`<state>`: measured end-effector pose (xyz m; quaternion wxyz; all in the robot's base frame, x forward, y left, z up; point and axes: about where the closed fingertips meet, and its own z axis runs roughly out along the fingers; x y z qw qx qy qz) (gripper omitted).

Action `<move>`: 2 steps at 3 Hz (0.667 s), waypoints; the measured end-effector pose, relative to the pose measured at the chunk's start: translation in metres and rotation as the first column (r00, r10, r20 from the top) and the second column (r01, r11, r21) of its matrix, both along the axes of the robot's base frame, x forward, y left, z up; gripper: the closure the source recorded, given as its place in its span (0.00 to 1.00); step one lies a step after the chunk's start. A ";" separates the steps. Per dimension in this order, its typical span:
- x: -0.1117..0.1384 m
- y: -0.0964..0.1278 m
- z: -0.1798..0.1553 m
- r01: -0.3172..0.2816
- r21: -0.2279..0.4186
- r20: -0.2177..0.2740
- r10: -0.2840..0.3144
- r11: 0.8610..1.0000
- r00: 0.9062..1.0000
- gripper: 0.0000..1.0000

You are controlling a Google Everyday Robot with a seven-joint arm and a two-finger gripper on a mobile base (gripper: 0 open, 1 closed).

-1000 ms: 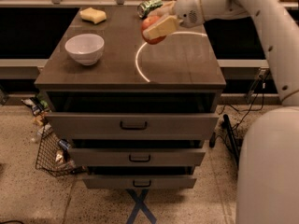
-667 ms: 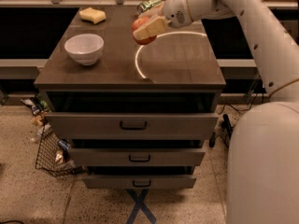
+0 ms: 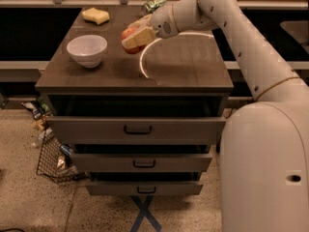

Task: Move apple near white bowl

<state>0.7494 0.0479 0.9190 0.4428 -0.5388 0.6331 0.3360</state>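
The red-orange apple (image 3: 129, 35) is held in my gripper (image 3: 136, 36), just above the dark tabletop, a short way right of the white bowl (image 3: 87, 50). The tan fingers (image 3: 138, 38) are closed around the apple and cover its right side. The bowl stands upright near the table's left front. The white arm reaches in from the upper right.
A yellow sponge (image 3: 96, 16) lies at the back left of the dark table (image 3: 183, 71). A green crushed can (image 3: 153, 6) lies at the back behind the gripper. Drawers (image 3: 137, 129) stand partly open below. A wire basket (image 3: 55, 156) with litter sits on the floor at left.
The gripper has carried the apple leftward and a little forward, from near the table's middle back toward the white bowl. The bowl, sponge and can have not moved.
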 end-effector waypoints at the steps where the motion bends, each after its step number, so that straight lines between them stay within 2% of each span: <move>1: -0.002 0.021 -0.009 -0.036 0.078 0.002 0.036 0.996 0.999 1.00; 2: -0.005 0.044 -0.013 -0.073 0.139 0.008 0.072 0.988 0.997 0.82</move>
